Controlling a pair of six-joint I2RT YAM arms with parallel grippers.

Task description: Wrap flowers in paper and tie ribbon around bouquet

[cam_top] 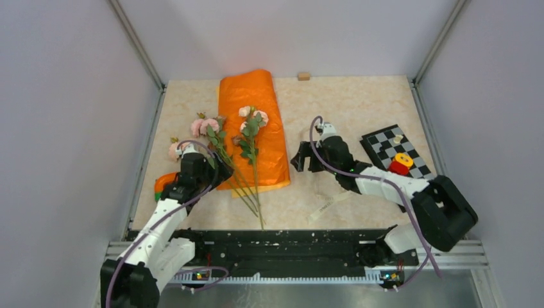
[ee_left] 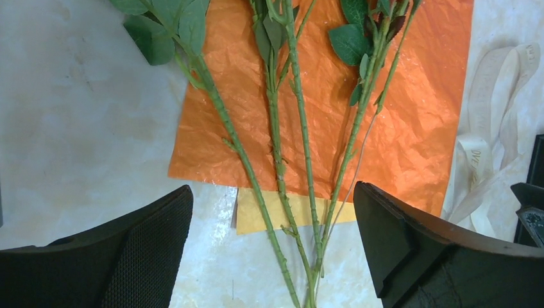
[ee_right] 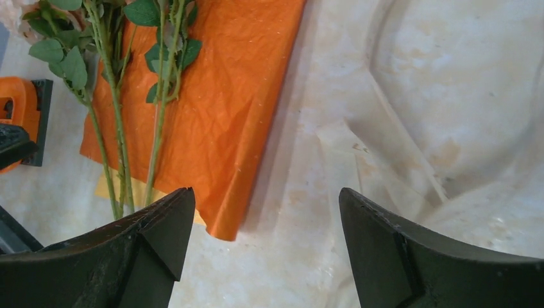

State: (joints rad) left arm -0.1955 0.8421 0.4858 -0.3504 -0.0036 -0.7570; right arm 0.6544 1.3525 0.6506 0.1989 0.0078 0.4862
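The orange paper [cam_top: 251, 122] lies flat at mid-table, a paler yellow strip showing at its near edge [ee_left: 266, 215]. The flowers [cam_top: 247, 138] lie on it and over its left edge, pink blooms far, green stems [ee_left: 277, 160] converging toward the near table edge. My left gripper [cam_top: 218, 170] hovers open over those stems [ee_left: 272, 189], touching none. My right gripper [cam_top: 301, 159] stands open just right of the paper's near right corner [ee_right: 266, 192], nothing between its fingers. The cream ribbon [cam_top: 327, 204] lies loose right of the paper [ee_left: 487, 128].
A small orange-and-green object [cam_top: 165, 183] sits at the left, behind my left arm. A checkered board [cam_top: 385, 147] with a red-and-yellow item [cam_top: 402, 163] lies at the right. A small wooden block [cam_top: 303, 76] rests by the back wall.
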